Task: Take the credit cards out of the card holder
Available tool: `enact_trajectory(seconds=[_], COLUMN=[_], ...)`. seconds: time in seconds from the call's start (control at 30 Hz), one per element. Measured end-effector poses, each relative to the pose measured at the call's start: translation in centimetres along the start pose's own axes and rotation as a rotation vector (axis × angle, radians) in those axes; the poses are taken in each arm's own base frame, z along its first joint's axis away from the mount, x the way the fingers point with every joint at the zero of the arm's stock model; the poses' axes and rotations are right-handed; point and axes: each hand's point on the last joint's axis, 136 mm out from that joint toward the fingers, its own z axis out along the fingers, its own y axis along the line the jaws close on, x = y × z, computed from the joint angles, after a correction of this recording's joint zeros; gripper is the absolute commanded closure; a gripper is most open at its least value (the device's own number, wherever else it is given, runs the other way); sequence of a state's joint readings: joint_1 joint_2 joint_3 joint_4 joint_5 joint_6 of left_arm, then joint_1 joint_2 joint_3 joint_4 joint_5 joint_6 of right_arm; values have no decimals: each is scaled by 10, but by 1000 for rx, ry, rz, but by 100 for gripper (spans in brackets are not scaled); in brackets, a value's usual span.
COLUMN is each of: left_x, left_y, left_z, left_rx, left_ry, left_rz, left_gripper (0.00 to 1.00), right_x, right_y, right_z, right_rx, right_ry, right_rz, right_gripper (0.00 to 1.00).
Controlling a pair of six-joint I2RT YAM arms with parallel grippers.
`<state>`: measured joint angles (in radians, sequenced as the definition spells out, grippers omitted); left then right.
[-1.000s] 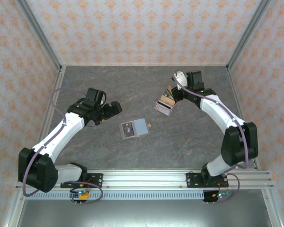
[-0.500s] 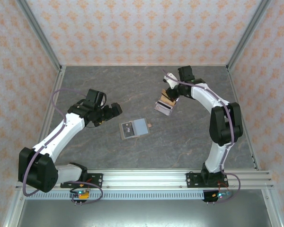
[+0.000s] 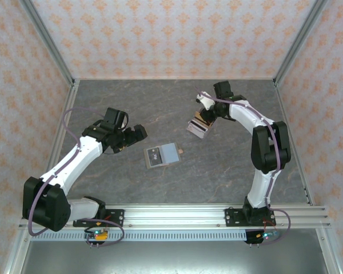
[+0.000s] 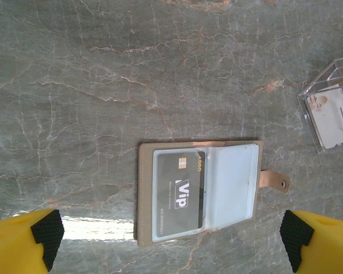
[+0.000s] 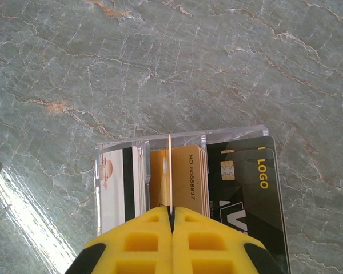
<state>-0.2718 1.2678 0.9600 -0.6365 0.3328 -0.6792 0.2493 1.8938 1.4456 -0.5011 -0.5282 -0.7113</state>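
Note:
The card holder [image 3: 162, 154] lies open and flat on the table, olive-taupe rim around grey-blue clear slots [image 4: 231, 185], its brown tab [image 4: 272, 180] pointing right. A black VIP card [image 4: 180, 191] sits in its left slot. My left gripper [image 3: 132, 135] hovers just left of it, open, its black-padded fingertips [image 4: 46, 231] spread wider than the holder. My right gripper [image 5: 172, 212] is shut on a thin pale orange credit card [image 5: 170, 171], held edge-on over a stack of tan cards [image 5: 195, 177] in a clear tray.
The clear tray [image 3: 198, 127] stands right of and behind the holder and shows at the upper right of the left wrist view [image 4: 331, 108]. It holds white, tan and black card stacks [image 5: 254, 188]. Patterned walls close the table's left, back and right.
The right arm's elbow has swung inward and its wrist has turned, while its gripper stays over the clear tray. The left arm and the card holder have barely moved.

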Motion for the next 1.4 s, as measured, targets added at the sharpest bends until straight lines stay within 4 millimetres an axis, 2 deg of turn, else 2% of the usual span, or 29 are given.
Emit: enact_trajectory(seconds=[0.3,0.6,0.73,0.8,0.9,1.0,1.1,1.23,1.3,1.4], left_x=[3,5,6,6,6,6,6,7,8,11], left_y=[3,5,5,5,6,6,6,7,8,11], left_z=[4,7,7,7,8,8,9,10,11,13], left_rx=[-8,-16,-14,-15,-16,-17,-20,-24,-27,-33], left_ry=[13,23,25,26,28,29,31,36,38,45], left_rz=[-2,-4,-5,-5,-6,-6,-6,-8,-9,-12], left_gripper=[0,0,0,0,0,0,0,0,0,0], right_x=[2,3,-5,-10,-14,-23,-35,-54,-53,-40], right_y=[-6,-6,-9,-11,-12,-10,3,37,54,75], right_z=[0,-1,-6,-9,-16,-33,-57,-83,-87,-81], right_rx=[33,32,39,46,59,87,95,64,41,13], right_ry=[12,18,3,-8,-24,-65,-122,-194,-204,-177], right_rz=[3,32,65,90,155,262,368,508,579,692], right_gripper=[94,74,64,62,58,50,47,47,46,45])
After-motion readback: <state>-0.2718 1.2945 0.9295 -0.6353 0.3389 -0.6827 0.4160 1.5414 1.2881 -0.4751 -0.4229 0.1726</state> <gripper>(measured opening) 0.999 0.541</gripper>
